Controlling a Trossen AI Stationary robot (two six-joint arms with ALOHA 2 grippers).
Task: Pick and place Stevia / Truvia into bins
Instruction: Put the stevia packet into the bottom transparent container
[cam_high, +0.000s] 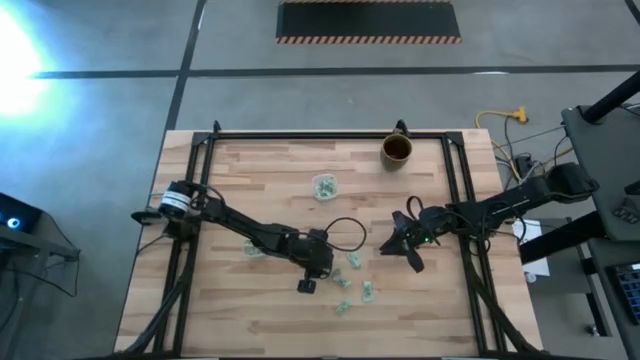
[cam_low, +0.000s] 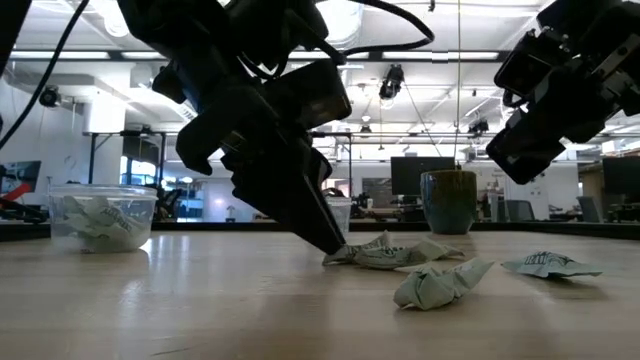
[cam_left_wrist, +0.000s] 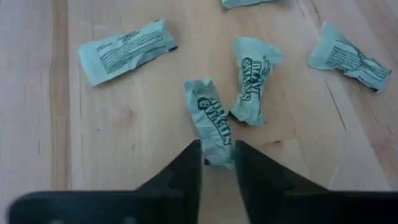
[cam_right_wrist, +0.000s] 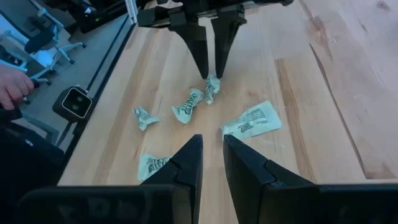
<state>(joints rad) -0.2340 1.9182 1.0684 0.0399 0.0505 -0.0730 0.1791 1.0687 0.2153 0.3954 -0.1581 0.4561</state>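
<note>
Several crumpled pale green Stevia sachets (cam_high: 352, 260) lie flat on the wooden table near its middle front. My left gripper (cam_left_wrist: 219, 155) is down at the table, shut on one sachet (cam_left_wrist: 211, 121); the right wrist view shows its gripper (cam_right_wrist: 212, 73) too. My right gripper (cam_right_wrist: 212, 146) hovers above the table to the right of the sachets (cam_high: 408, 250), its fingers a narrow gap apart with nothing between them. One clear bin (cam_high: 323, 186) with sachets inside stands farther back. A second bin (cam_low: 100, 215) shows in the low view. My left gripper pinches the sachet's nearest end (cam_left_wrist: 219, 160) between its two fingers. The fingers slant down from the table's left and point along the sachet. The sachet lies on the table, stretching away from the fingertips (cam_right_wrist: 210, 87).
A brown mug (cam_high: 397, 150) stands at the far edge. Loose sachets lie in front of the held one (cam_high: 368, 290), (cam_high: 343, 307). A black cable loop (cam_high: 345, 235) lies behind the left gripper. Bare wood spreads toward the near edge and left front.
</note>
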